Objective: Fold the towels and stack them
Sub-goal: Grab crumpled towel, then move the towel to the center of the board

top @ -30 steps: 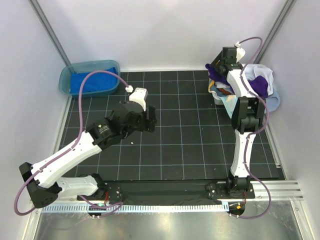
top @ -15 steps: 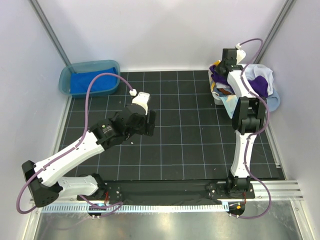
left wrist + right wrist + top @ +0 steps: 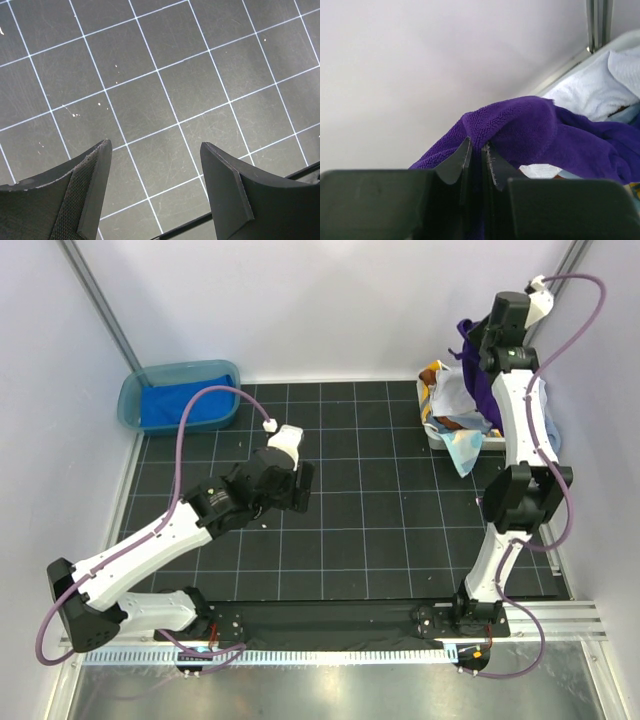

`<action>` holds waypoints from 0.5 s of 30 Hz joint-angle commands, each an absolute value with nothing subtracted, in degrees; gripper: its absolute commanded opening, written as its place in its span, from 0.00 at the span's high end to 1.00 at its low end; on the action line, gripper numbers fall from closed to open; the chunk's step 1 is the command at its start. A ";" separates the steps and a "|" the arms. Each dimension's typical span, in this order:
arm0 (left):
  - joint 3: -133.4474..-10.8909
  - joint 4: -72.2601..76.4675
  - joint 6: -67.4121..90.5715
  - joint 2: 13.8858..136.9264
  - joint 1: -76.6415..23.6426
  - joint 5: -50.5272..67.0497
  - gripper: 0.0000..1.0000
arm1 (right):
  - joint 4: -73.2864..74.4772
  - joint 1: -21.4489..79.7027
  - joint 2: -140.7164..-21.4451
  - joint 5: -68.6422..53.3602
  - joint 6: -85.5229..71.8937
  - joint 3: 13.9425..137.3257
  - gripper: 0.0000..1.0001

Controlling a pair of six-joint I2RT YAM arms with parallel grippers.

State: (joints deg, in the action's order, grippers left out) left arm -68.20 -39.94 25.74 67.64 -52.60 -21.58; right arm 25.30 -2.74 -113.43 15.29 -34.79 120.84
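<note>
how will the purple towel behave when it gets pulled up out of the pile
Probably floppy: the purple towel drapes in folds from the right hand, shut on its pinched edge. Likely light, since a thin pinch carries it. It may drag the other towels it lies against.

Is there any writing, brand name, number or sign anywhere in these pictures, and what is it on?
No text can be read in any view.
Black mat: only white grid lines.
Left arm and right arm: a small logo on each black wrist part, no legible marking.
Teal tub and purple towel: no label or tag shows.
</note>
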 commanded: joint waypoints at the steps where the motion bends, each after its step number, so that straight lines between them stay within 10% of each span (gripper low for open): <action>1: -70.31 -39.11 24.52 67.76 -52.47 -21.01 0.25 | 23.47 -2.37 -107.41 15.56 -33.57 123.57 0.99; 15: -76.11 -41.83 26.54 69.08 -44.83 -21.97 0.25 | 31.55 1.82 -101.78 3.43 -35.68 134.56 0.99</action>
State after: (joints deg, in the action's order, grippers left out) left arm -72.71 -41.04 25.54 69.17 -46.87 -21.50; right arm 29.65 -1.72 -105.82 7.86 -34.92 130.08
